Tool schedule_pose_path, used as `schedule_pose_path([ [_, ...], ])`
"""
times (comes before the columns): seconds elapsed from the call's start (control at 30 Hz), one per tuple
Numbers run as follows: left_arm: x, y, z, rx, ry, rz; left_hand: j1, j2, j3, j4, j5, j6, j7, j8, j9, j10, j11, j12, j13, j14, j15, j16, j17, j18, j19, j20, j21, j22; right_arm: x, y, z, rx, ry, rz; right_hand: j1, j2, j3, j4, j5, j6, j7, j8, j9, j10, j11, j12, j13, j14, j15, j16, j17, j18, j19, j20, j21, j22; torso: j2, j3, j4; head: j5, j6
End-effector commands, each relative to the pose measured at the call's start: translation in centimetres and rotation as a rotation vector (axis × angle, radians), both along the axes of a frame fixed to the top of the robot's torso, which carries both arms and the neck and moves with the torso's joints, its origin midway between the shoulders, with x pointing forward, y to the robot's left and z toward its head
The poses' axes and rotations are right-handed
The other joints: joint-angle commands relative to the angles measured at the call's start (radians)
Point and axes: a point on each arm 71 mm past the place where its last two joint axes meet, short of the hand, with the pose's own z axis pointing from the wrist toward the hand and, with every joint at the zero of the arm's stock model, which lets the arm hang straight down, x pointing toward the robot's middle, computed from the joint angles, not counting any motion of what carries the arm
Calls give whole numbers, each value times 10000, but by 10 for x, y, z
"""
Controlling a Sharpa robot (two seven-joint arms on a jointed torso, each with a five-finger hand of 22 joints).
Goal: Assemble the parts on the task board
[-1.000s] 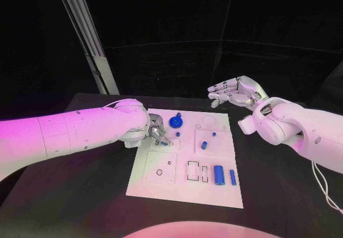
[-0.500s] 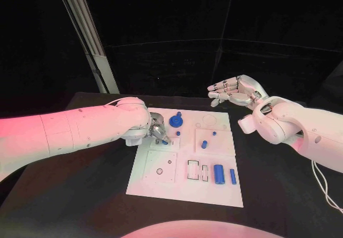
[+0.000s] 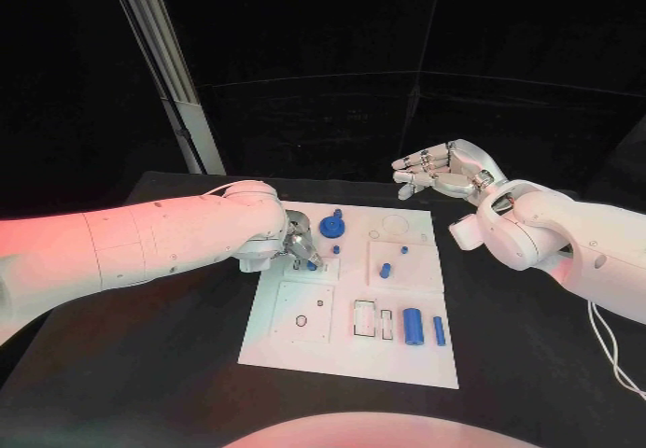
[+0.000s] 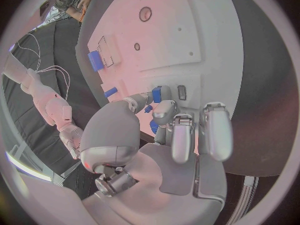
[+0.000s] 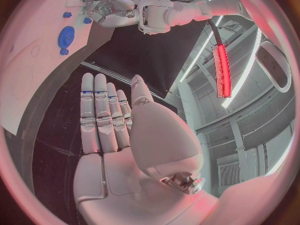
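On the near part of the white rectangular task board (image 3: 353,347), which lies in the middle of the black table (image 3: 161,373), a broad blue cylinder (image 3: 412,326) lies on its side with a thinner blue rod (image 3: 439,332) just to its right. To their left are two narrow rectangular slots (image 3: 365,318) and, further left, a small round hole (image 3: 301,323) in a square panel.

Further back, near the board's middle, a short blue peg (image 3: 384,272) sits on the right-hand panel, with a tiny blue stud (image 3: 404,250) just beyond it.

At the board's left edge the left hand (image 3: 294,245) is down on the surface, its fingertips (image 4: 161,111) pinching a small blue part (image 3: 310,265); the left wrist view shows the piece caught between thumb and fingers right against the board, beside a small dark slot. Whether it is already seated in the board cannot be told.

Just beyond that hand a round blue gear-like disc (image 3: 332,231) with a knob on top rests on the far left part of the board, with a small blue dot (image 3: 337,250) near it.

The right hand (image 3: 450,172) is raised above the table's far right side, well apart from the board, palm flat and fingers straight and together, holding nothing.
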Motion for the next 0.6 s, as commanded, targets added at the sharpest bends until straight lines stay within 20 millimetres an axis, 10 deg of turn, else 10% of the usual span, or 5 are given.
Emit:
schedule_pose_path([
  [0.03,-1,-1,-1,39,252,-65,-125,-1,-36,84,-30,93,4,-44,4,68,4,48,34,1059,-61,31,2634,-102,238,-73,52,16,0,1,2,6,-93,83,-38,23,-4,-33,45,-92,6,-54,-12,-55,15,-36,-18,-41,7,-34,-18,25,-5,37,-54,-18,-4,0,-4,9,-5],
  [0.6,2,-2,-1,65,240,-19,-634,-43,-431,550,-67,291,-8,-122,-80,150,-2,130,150,1059,-63,31,2634,-113,253,-76,78,83,0,3,2,-72,-139,147,-27,34,20,-70,572,-158,26,-48,-9,-118,33,-24,-61,-87,24,-76,-32,26,-17,52,-129,-58,-5,-8,-3,-16,3],
])
